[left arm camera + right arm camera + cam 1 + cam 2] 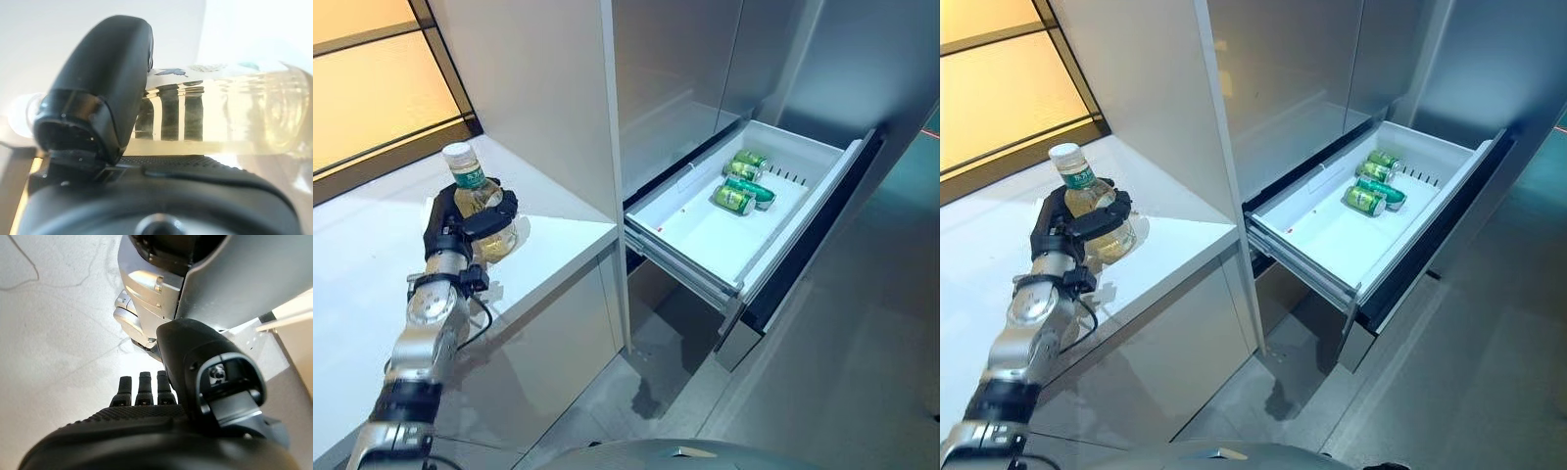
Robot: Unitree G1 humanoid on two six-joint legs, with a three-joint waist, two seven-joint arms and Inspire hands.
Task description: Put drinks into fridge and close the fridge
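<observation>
A clear bottle of pale yellow drink with a white cap and green label stands upright on the white counter. My left hand is shut on it, fingers curled round its lower body. In the left wrist view the thumb lies against the bottle. The fridge's lower drawer is pulled out to the right of the counter. Green cans lie on their sides at its back. My right hand hangs low over the floor with straight fingers, holding nothing.
The fridge's tall grey upper doors are shut above the drawer. A white cabinet wall stands between counter and fridge. The open drawer juts out over the grey floor. A lit yellow panel runs behind the counter.
</observation>
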